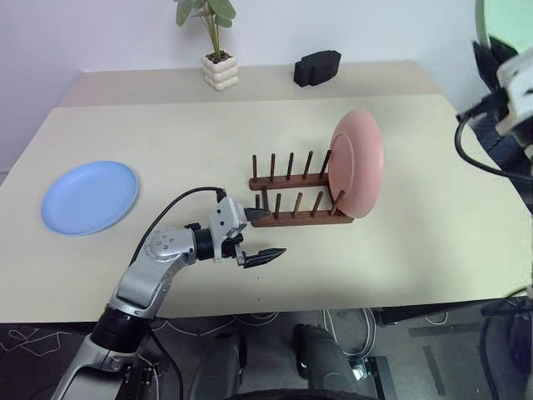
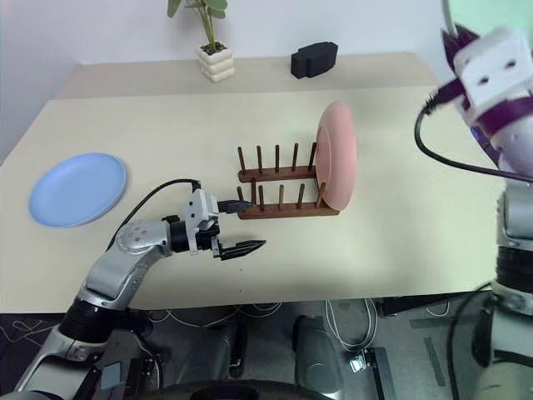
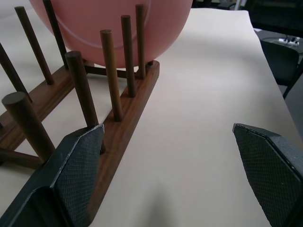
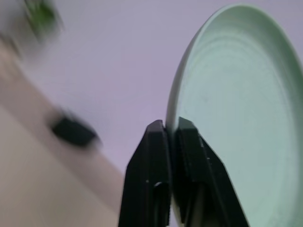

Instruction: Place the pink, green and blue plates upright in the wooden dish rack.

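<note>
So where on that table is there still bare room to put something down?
Bare tabletop lies between the flat round blue plate and the dark wooden peg rack, and along the front edge right of the open left claw. It is crowded around the rack's left end, and the upright pink plate fills its right end.

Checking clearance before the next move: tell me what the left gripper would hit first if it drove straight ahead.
Probably the rack: one finger of the open left gripper already sits at its near rail. Between the fingers, only bare table lies ahead.
</note>
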